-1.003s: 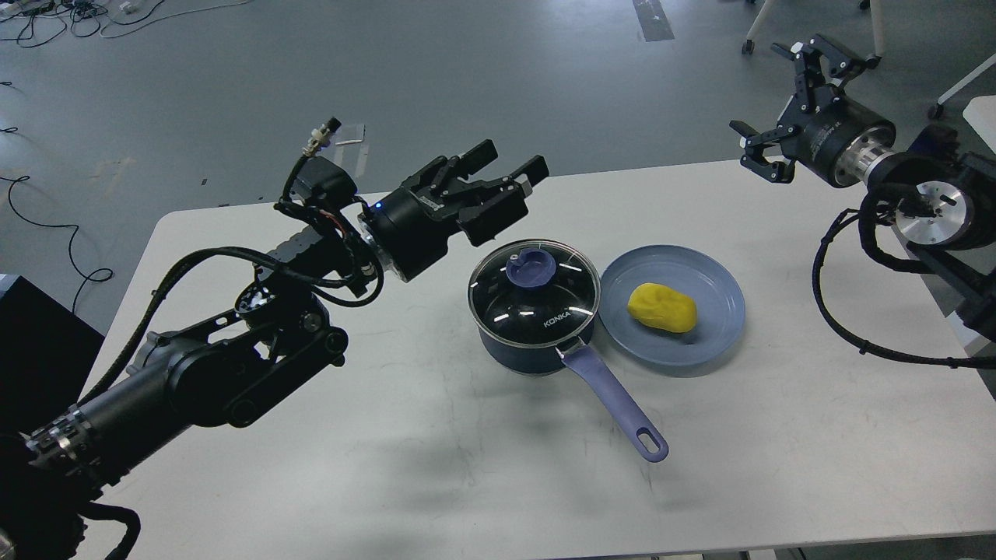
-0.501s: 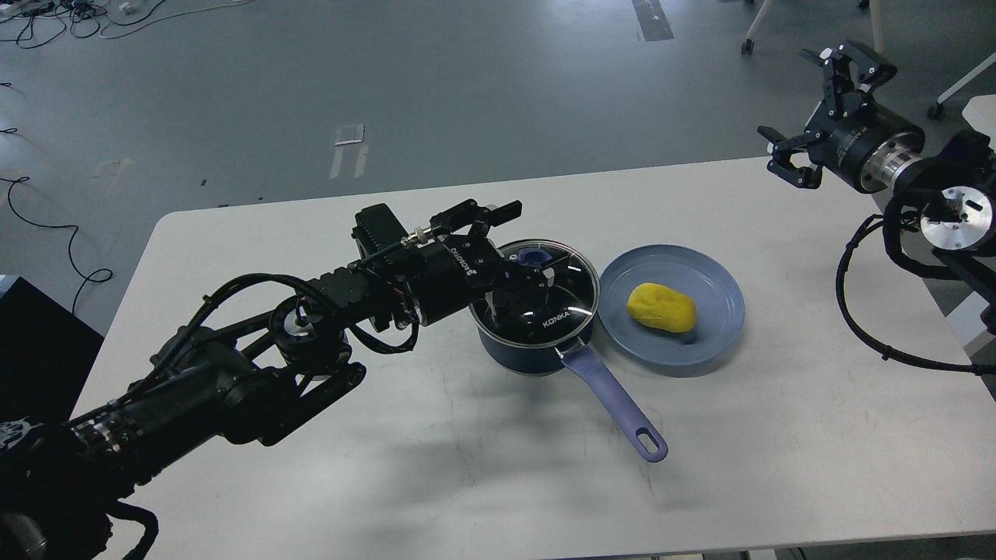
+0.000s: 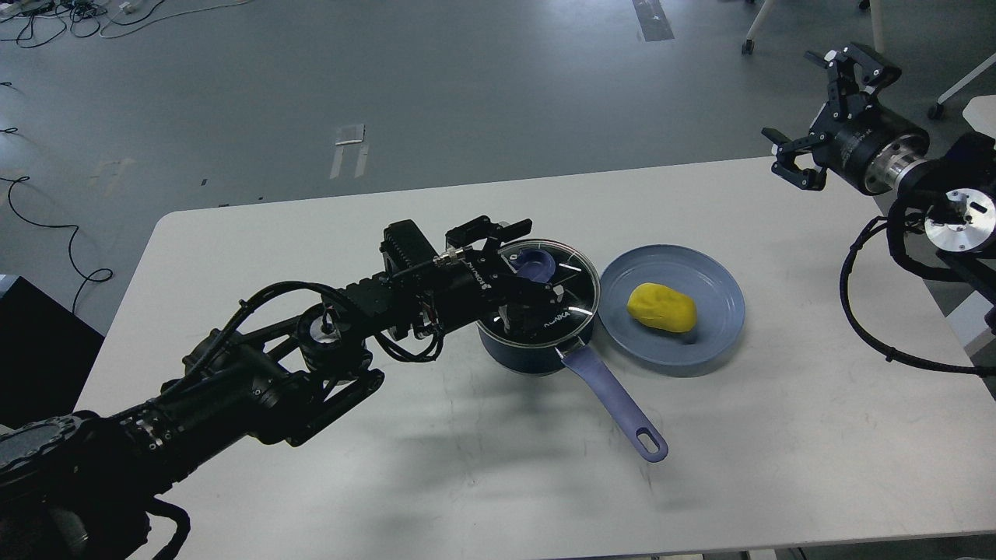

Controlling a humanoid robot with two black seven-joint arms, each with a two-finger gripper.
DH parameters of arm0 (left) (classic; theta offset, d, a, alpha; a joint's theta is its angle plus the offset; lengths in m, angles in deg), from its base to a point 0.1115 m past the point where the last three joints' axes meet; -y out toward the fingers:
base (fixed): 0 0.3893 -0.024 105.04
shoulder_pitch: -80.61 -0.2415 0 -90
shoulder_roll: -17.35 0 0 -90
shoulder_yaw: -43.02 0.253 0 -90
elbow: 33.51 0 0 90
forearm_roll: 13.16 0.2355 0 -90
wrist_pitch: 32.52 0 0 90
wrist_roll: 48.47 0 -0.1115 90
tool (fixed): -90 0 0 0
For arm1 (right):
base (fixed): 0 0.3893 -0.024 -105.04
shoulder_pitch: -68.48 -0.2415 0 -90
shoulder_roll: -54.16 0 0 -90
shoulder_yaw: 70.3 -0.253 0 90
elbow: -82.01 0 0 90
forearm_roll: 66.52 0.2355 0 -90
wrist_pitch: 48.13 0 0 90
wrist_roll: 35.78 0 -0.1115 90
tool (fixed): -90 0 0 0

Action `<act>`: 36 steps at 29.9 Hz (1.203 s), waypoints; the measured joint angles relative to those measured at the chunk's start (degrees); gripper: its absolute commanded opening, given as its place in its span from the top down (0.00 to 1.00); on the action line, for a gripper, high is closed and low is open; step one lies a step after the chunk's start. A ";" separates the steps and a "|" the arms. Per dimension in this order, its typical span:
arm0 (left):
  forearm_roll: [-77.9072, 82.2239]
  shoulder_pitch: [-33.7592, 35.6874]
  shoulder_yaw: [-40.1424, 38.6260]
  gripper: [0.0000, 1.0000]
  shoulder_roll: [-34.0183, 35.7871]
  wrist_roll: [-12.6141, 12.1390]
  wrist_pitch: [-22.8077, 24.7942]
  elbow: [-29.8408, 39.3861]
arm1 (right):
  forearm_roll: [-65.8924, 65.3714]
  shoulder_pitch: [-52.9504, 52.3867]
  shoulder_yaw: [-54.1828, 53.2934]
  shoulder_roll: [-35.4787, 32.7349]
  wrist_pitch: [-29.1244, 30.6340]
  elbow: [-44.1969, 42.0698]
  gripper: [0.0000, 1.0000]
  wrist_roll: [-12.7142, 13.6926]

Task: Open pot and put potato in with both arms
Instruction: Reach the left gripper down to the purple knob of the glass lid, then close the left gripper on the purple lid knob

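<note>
- White table [image 3: 436, 482] under the pot [image 3: 525, 350].
- Blue plate [image 3: 700, 342] just right of pot, carrying yellow potato [image 3: 661, 306].
- Left gripper [image 3: 533, 260] over pot's lid [image 3: 572, 284], fingers wide around knob [image 3: 535, 268].
- Right gripper [image 3: 817, 117] far right of pot, spread wide, empty.

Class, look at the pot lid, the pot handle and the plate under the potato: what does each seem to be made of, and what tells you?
Pot lid: likely glass, glossy; reflections and the dark interior show through it.
Pot handle: probably matte plastic or coated metal, lavender, without shine.
Plate: uniform blue-grey, dull sheen; plastic or glazed ceramic, cannot tell.
</note>
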 measured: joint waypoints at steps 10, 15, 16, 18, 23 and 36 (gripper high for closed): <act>-1.10 -0.49 1.94 0.01 0.17 0.23 0.00 -0.33 | 0.00 0.03 0.14 0.66 0.05 -0.15 0.00 0.00; -3.91 -0.48 2.94 0.01 -0.04 0.23 -0.04 -1.49 | -0.02 -0.09 0.16 0.84 0.05 -0.32 0.00 -0.08; -4.30 -0.47 2.96 0.01 -0.05 0.22 -0.05 -1.70 | -0.02 -0.12 0.15 0.85 0.07 -0.49 0.00 -0.09; -4.75 -0.38 2.98 0.01 -0.05 0.22 -0.07 -2.07 | -0.02 -0.13 0.12 0.85 0.24 -1.01 0.00 -0.09; -4.91 -0.37 3.03 0.01 -0.06 0.22 -0.08 -2.38 | -0.02 -0.22 0.11 0.85 0.47 -1.60 0.00 -0.18; -4.83 -0.74 3.08 0.01 -2.00 0.14 -0.30 -4.81 | -0.02 -0.07 0.53 0.86 0.48 -1.67 0.00 -0.18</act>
